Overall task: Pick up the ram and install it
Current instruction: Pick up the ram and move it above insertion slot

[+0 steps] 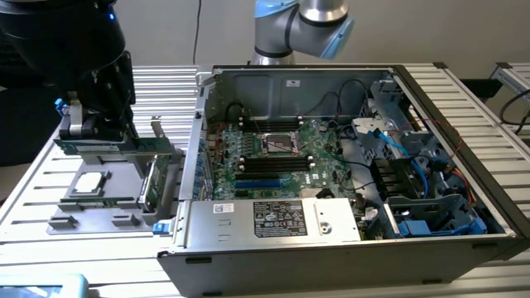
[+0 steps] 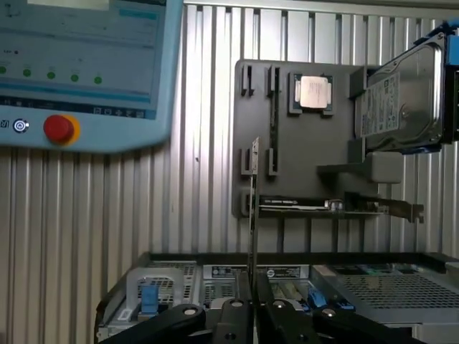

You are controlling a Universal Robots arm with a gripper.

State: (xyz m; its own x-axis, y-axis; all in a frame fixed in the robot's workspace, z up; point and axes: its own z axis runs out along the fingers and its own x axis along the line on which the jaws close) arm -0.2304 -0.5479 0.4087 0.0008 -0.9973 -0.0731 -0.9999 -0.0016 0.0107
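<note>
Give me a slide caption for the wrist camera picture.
End effector gripping the ram edge-on over the grey parts tray holding a CPU and hard drive.

In front of the grey parts tray (image 2: 308, 165), the ram (image 2: 253, 215) stands edge-on, chips hidden, its near end buried in the gripper (image 2: 253, 308), and the hard drive (image 2: 401, 100) at the tray's corner runs off-frame.
</note>
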